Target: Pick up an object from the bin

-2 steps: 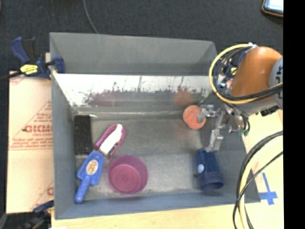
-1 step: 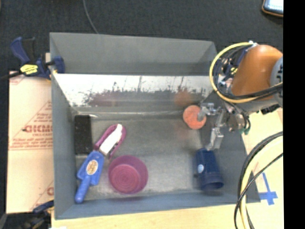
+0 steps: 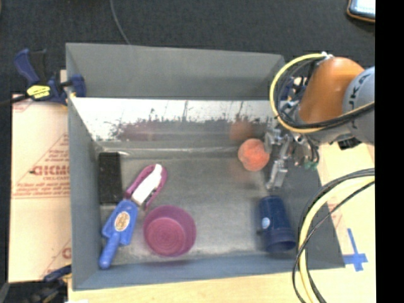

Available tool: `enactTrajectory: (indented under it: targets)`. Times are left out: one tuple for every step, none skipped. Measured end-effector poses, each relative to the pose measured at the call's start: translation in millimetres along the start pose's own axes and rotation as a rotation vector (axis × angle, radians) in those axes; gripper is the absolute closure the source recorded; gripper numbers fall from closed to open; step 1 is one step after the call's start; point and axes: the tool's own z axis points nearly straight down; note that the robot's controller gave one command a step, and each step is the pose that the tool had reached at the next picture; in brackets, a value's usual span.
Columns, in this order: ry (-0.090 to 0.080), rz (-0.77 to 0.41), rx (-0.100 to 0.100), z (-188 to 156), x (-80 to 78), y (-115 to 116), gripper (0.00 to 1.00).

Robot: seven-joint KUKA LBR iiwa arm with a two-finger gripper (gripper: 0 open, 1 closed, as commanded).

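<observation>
My gripper (image 3: 276, 177) hangs at the bin's right side, its fingers pointing down toward the floor. Just to its left, near the back wall, an orange ball (image 3: 253, 154) is held at the fingers, raised off the floor. Directly below the fingertips a dark blue cup (image 3: 274, 225) lies on its side in the front right corner. The ball shows between the fingers.
At the left lie a black block (image 3: 109, 177), a pink-and-white toy (image 3: 147, 184) and a blue toy tool (image 3: 118, 228). A magenta bowl (image 3: 168, 230) sits at front centre. The orange-covered wrist and cables overhang the right rim.
</observation>
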Motion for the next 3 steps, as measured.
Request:
enactTrajectory:
  targets:
    - [0.005,0.107,-0.006,-39,11.4,0,0.0]
    - [-0.007,0.037,0.001,-3,-15.3,-3,0.0]
    - [-0.017,0.154,0.0,22,-16.8,-7,0.0]
